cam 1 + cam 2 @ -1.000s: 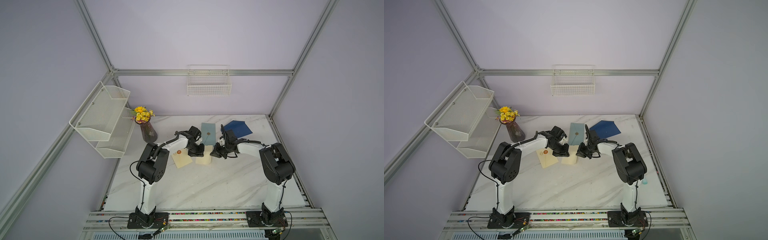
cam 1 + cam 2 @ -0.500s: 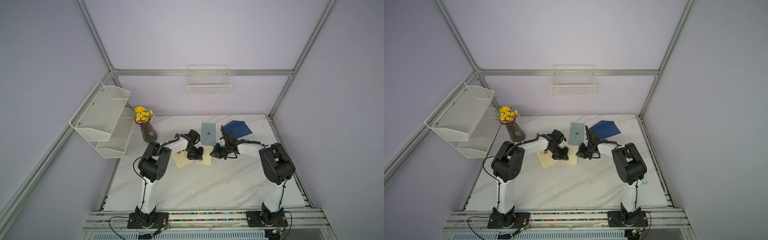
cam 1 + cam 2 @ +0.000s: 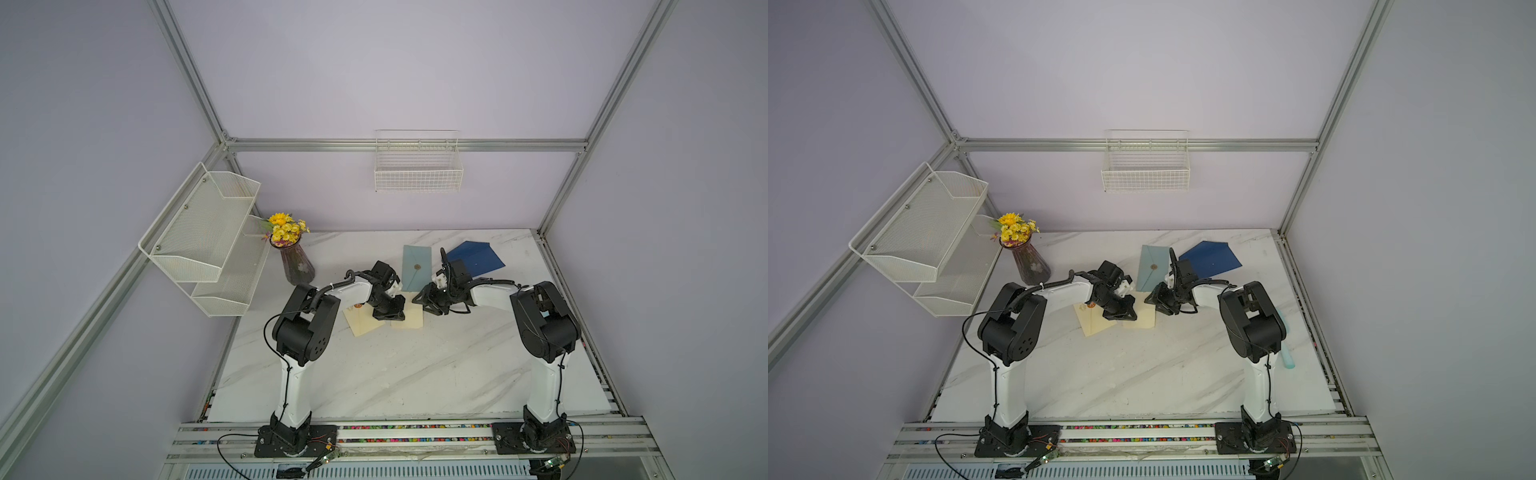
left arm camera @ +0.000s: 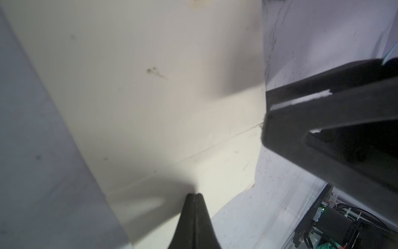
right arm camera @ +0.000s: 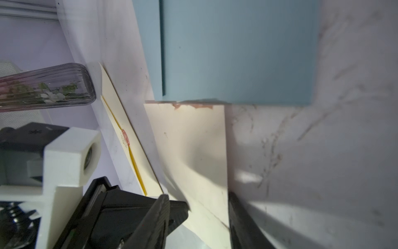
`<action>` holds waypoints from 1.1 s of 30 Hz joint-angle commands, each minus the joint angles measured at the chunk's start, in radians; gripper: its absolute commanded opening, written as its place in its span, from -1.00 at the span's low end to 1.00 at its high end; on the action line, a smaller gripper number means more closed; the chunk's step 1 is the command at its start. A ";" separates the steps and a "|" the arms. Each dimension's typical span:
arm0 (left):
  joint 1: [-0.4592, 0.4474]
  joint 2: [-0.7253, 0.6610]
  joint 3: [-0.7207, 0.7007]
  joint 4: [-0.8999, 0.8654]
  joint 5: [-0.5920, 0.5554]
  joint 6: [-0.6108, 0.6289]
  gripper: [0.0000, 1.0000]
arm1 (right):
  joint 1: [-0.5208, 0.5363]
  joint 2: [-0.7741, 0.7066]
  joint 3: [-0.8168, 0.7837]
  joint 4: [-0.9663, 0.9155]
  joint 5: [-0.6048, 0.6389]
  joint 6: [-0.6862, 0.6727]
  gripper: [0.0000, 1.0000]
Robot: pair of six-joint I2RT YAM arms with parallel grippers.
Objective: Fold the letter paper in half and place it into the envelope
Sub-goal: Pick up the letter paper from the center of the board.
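Note:
The cream letter paper (image 3: 410, 319) lies folded on the marble table, a crease line showing across it in the left wrist view (image 4: 172, 107). My left gripper (image 4: 195, 195) is shut, tips down on the paper near one edge (image 3: 391, 315). My right gripper (image 5: 198, 200) is open, one finger on each side of the paper's edge strip (image 5: 189, 151), close to the left gripper (image 3: 422, 305). A cream envelope (image 3: 360, 324) with a red seal lies just left of the paper, partly under the left arm.
A light blue envelope (image 3: 415, 266) touches the paper's far end, with a dark blue envelope (image 3: 478, 257) behind the right arm. A vase of yellow flowers (image 3: 296, 266) stands at the back left. Wire shelves hang on the left wall (image 3: 199, 232) and back wall (image 3: 417, 166).
My right gripper's jaws have opened from shut. My left gripper has shifted a little toward the front onto the folded paper and stays shut.

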 commanded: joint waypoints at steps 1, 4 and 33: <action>-0.002 0.023 -0.054 -0.079 -0.053 0.036 -1.00 | -0.017 0.042 0.022 0.012 0.020 0.007 -0.23; -0.002 0.016 -0.059 -0.079 -0.053 0.038 -1.00 | -0.021 0.054 0.031 0.014 0.014 0.010 -0.56; -0.002 -0.013 -0.081 -0.081 -0.045 0.049 -1.00 | -0.035 0.169 0.093 0.148 -0.067 0.083 -0.80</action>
